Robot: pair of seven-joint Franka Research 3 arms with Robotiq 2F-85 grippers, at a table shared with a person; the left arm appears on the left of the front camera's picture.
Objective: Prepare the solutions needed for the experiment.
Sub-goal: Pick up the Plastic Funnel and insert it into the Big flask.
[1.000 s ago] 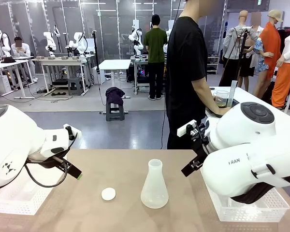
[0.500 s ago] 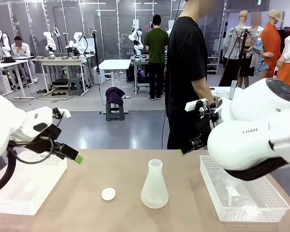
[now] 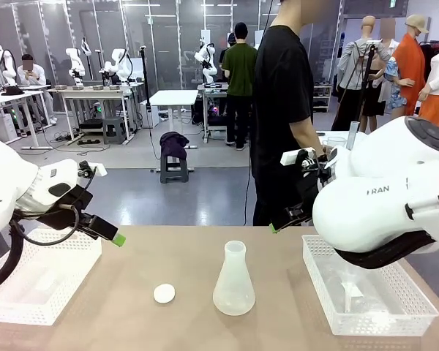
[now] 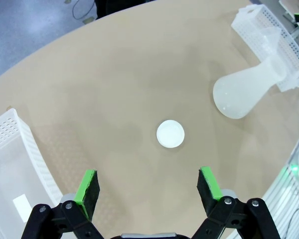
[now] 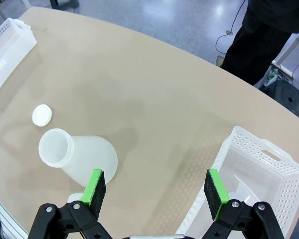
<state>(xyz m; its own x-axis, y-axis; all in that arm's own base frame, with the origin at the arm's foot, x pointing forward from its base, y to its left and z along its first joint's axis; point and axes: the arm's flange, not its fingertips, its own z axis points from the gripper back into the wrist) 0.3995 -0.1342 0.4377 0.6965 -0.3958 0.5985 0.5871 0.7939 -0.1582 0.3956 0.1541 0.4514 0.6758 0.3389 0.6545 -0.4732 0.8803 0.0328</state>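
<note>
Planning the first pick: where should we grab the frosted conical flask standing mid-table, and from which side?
Take the flask by its narrow neck, just under the rim, with a level grip, coming in from the robot's right. It stands upright; the cone below widens and slopes, so a grip would likely slip there. The white cap lies to its left; the right hand is open.

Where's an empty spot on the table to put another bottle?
The widest bare patch is the far strip of table, behind the cap and flask. There is also room between the flask and the right basket, and between the cap and the left basket. The gap between cap and flask is narrowest.
</note>
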